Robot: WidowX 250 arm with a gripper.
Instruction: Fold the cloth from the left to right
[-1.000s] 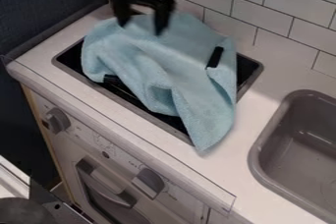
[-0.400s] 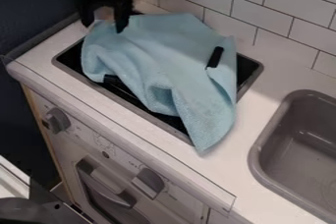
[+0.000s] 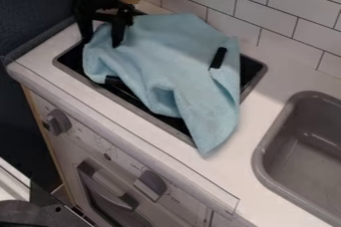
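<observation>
1. While the gripper hangs at the upper left of the stove, its two fingers are spread apart, one just beside the cloth's left edge and one over the blue fabric; whether either touches it, I cannot tell
2. Draped over the black stove top, the cloth lies rumpled, with a deep crease near its middle and a pointed corner resting past the rim on the white counter
3. Near the cloth's right side, a small black piece shows; what it belongs to is unclear
4. As I judge it, the step in hand is lining up a grasp on the left edge; the fold itself is yet to be made
5. Next, the gripper likely needs to sink a little, close on that edge, then lift and carry it rightward over the rest; a shallow pinch could slip, and the loose folds may bunch or drag the whole cloth along
</observation>
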